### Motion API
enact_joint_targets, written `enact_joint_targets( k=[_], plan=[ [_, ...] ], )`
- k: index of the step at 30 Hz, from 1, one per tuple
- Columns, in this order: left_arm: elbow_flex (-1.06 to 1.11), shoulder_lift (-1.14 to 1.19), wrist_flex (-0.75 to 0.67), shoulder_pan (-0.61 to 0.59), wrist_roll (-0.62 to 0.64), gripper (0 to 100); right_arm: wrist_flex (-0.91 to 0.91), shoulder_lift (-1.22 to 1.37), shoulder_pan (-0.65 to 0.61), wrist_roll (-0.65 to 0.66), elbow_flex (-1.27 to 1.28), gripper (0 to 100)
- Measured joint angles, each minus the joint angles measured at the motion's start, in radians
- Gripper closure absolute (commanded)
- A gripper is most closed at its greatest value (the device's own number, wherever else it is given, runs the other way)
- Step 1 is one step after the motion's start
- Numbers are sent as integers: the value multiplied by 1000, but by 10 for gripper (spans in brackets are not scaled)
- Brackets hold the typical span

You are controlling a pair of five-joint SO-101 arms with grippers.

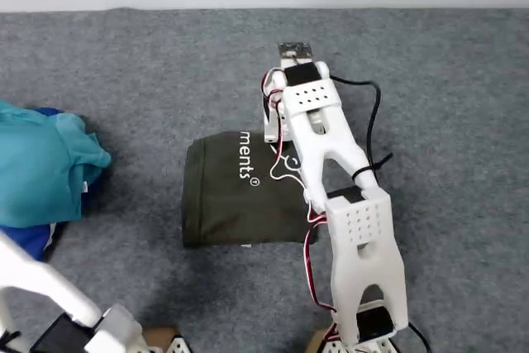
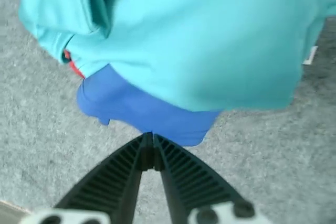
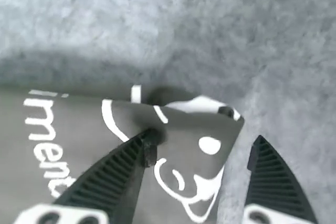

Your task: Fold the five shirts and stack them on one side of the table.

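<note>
Three shirts to count: one dark olive shirt (image 1: 235,196), one teal shirt (image 1: 41,171), one blue shirt (image 1: 33,237). Two arms, two sets of jaws.

Stacks teal on top of blue at the left side of the grey tabletop (image 1: 455,121), with the pile cut off by the high view's left border. Shows a red-orange sliver (image 2: 72,66) where teal meets blue, too small to identify.

Lies flat and folded mid-tabletop, the olive one, well apart from the pile with bare grey between them. Forms a near-square, slightly longer across the tabletop than front to back. Turns its rounded fold toward the pile and its printed side toward the right arm (image 1: 331,171). Runs its white lettering from the far edge toward the near edge.

Leaves wide open room right of that arm, along the far strip, and in front of the olive shirt.

Right gripper (image 3: 205,137): jaws spread apart, one resting on the olive shirt's printed corner, the other over bare tabletop just beyond the cloth edge. Grips nothing.

Left gripper (image 2: 149,139): jaws pressed together on nothing, pointing at the blue shirt's edge, just short of it.
</note>
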Motion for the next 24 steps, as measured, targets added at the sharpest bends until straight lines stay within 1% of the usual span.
enact_joint_targets(
  k=[6, 8, 11, 12, 14, 16, 21, 24],
  plan=[
    [0, 0, 0, 35, 0, 994, -55, 100, -3, 0, -18, 723],
    [0, 0, 0, 38, 0, 994, -55, 112, -5, 0, -32, 786],
    [25, 0, -17, 40, 0, 994, -44, 114, -5, 0, -37, 964],
    [37, 0, -25, 40, 0, 994, -40, 114, -5, 0, -37, 998],
    [54, 0, -37, 40, 2, 994, -29, 114, 5, 3, -46, 968],
    [63, 0, -40, 40, 3, 994, -9, 114, 20, 49, -55, 992],
    [66, 0, -43, 40, 2, 994, 8, 121, 61, 190, -110, 990],
    [66, 0, -46, 40, 0, 994, -14, 132, 110, 361, -169, 990]
  ],
)
